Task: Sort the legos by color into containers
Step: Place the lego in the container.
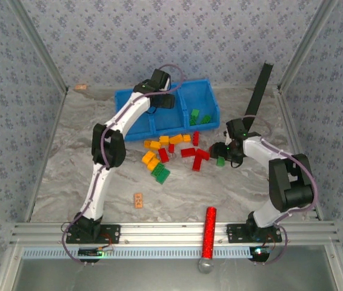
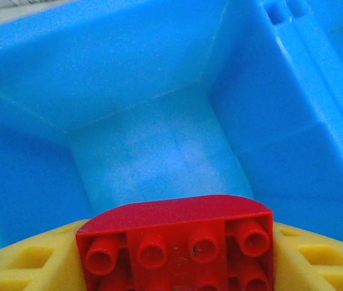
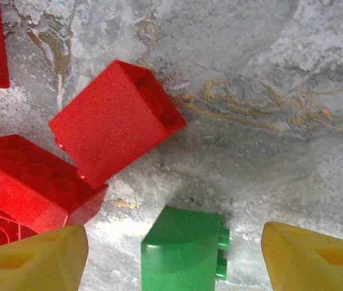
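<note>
Your left gripper [image 2: 174,259] pinching a red lego [image 2: 177,227] over the far blue containers [image 2: 159,145], your right gripper [image 3: 174,257] spread around a green lego [image 3: 180,245] on the table [image 3: 268,151].

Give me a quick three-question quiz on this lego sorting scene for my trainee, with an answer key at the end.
1. True or false: the left end effector holds a red brick over a blue bin.
2. The brick between the fingers of the right end effector is: A red, B green, C yellow?
3. Fill in: the bricks lying in the right-hand bin are ____.
Key: 1 true; 2 B; 3 green.
</note>
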Action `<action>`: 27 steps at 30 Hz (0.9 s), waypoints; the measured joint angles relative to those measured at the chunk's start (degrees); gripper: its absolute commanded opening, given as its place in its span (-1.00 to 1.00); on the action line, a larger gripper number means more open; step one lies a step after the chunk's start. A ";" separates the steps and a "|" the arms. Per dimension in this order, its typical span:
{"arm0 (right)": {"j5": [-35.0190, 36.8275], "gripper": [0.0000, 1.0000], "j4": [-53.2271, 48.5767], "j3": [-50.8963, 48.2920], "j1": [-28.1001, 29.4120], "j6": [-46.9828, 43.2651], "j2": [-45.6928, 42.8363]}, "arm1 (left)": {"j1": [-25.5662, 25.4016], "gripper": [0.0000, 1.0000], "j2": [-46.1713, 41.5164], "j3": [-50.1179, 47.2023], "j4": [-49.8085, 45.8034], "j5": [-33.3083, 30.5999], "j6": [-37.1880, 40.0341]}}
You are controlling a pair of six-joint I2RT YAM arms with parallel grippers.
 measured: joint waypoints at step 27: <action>2.38 -0.07 -1.53 -0.22 1.53 -0.37 0.66 | -0.85 0.50 5.16 2.12 -0.83 4.04 -2.03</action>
